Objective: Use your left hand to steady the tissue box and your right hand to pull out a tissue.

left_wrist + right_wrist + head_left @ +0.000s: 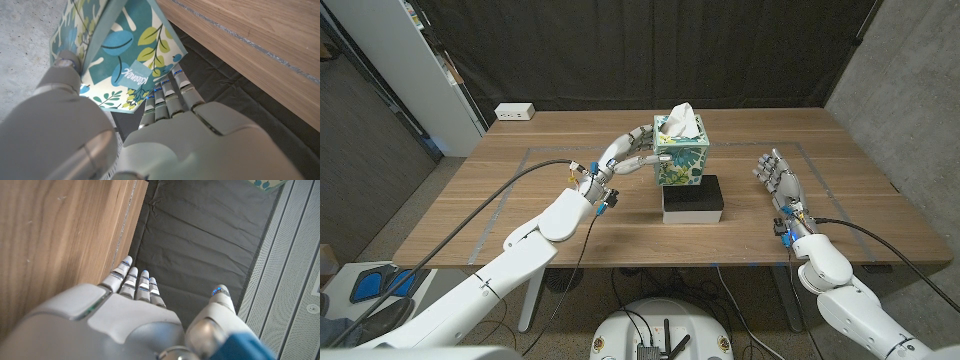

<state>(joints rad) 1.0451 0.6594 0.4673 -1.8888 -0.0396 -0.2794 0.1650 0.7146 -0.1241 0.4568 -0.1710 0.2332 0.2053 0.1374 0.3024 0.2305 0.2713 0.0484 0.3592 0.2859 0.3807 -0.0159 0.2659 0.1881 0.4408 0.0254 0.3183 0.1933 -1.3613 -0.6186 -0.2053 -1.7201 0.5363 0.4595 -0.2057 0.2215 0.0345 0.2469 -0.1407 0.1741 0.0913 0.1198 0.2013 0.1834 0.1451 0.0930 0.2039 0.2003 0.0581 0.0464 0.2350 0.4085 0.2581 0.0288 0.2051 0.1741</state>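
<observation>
A floral Kleenex tissue box (682, 155), patterned in teal, green and white, is held upright above the middle of the wooden table (500, 215), toward the far side, with a white tissue (682, 121) sticking up out of its top. Below the box lies a low block (693, 199) with a black top and white sides. The left hand (630, 152) reaches in from the left and holds the box's left side, fingers at the upper left edge and the thumb laid against the near face. The left wrist view shows the same grasp close up: the fingers (167, 92) press along one printed face of the box (125, 60) while the thumb (65, 62) sits against the adjoining side. The right hand (777, 176) is well apart from the box, out on the right side of the table, holding nothing, its fingers extended and slightly spread. In the right wrist view those fingers (135, 280) point straight out beside the table edge, with the thumb (219, 297) set apart. A white power strip (515, 112) sits at the far left corner of the table.
</observation>
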